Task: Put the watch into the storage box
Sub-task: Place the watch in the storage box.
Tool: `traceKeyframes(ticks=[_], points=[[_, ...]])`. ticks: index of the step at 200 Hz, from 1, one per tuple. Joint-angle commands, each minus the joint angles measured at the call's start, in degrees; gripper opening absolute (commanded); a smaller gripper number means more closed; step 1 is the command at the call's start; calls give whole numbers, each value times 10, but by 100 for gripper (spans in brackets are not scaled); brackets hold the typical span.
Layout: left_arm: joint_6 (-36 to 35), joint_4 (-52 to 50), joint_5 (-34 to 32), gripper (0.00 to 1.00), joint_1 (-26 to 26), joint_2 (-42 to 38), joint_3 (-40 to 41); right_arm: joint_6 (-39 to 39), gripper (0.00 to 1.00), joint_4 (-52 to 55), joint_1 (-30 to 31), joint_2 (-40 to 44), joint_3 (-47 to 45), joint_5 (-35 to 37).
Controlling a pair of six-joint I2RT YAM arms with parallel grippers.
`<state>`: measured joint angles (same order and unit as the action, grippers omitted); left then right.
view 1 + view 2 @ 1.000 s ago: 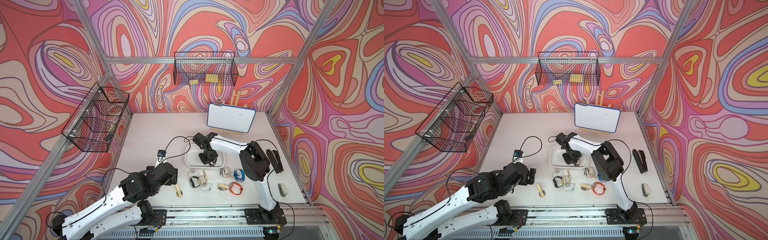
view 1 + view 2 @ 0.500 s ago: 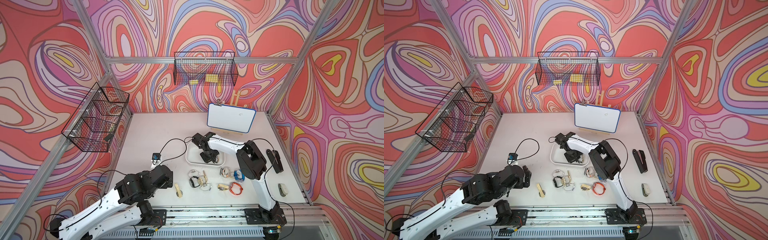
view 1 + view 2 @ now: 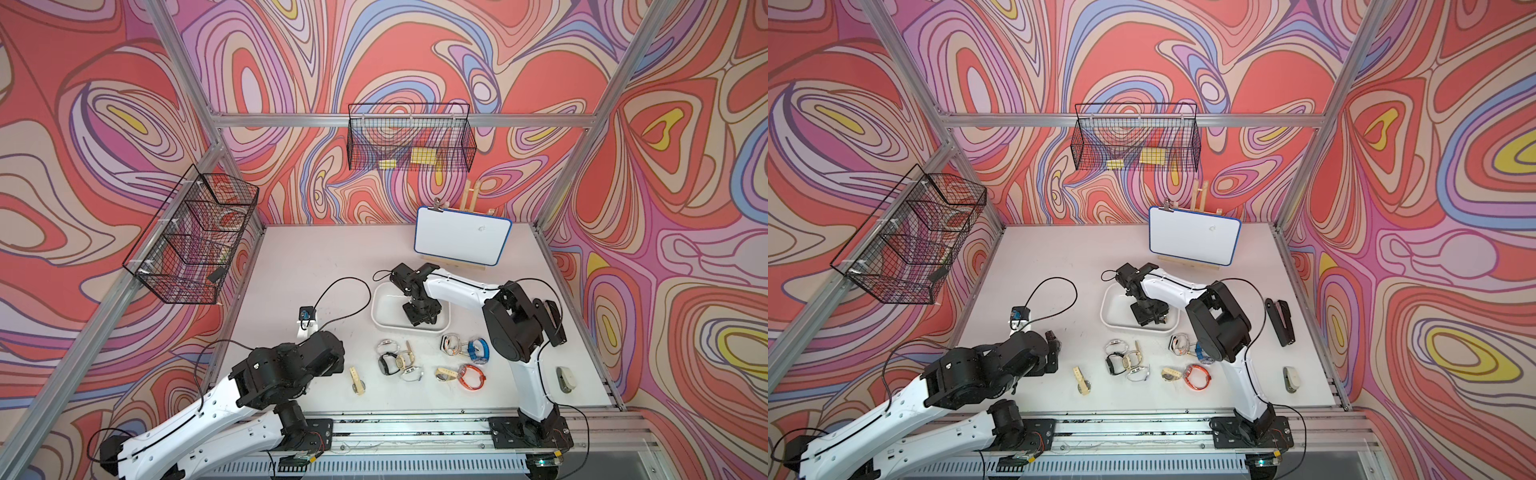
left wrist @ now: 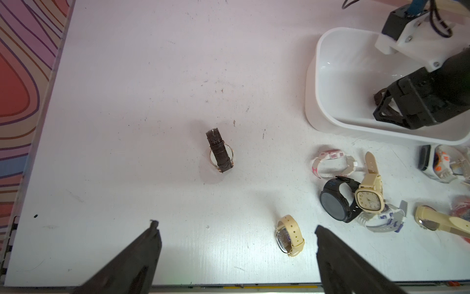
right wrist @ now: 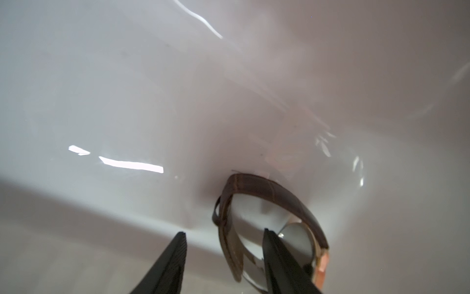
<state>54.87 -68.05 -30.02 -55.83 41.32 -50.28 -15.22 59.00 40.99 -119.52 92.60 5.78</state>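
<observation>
**Brown watch lies in the storage box, fingers parted beside it**

The right fingers (image 5: 174,259) reach low inside the storage box (image 3: 387,309), with their tips close to its floor. They stand moderately apart. The brown-strapped watch (image 5: 269,191) lies on the box floor with its strap between them, and neither finger visibly presses it. Reaching that low probably serves to lay the watch down rather than drop it. One tip seems to sit within the strap's loop, so a careless lift could snag it.

The left fingers (image 4: 142,254) are spread wide and hold nothing. They hover left of the box, above a dark-strapped watch (image 4: 220,152) that lies alone. This looks like staging for a later pick while staying clear of the other arm. The other loose watches (image 3: 397,361) lie scattered on the robots' side of the box.

The worktop (image 3: 316,249) is white, matt and lightly scuffed. Beyond the box, a blue-edged whiteboard (image 3: 461,241) leans on a wooden easel. Black wire baskets (image 3: 409,143) hang higher up on walls covered in swirling red, purple and cream bands, framed by aluminium rails.
</observation>
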Motion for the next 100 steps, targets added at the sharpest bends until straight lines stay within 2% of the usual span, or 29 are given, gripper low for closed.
traceKeyframes(ticks=[1,27,66,100], points=[[22,-30,-34,100,6,-2,0,-11,60,-40,1,72,-10,-67],[-1,-10,-5,100,70,8,7,-27,65,-75,1,147,-27,-118],[-75,136,167,97,251,39,92,-56,66,-113,1,260,-80,-172],[-72,239,212,84,311,45,152,-78,65,-147,1,338,-148,-171]])
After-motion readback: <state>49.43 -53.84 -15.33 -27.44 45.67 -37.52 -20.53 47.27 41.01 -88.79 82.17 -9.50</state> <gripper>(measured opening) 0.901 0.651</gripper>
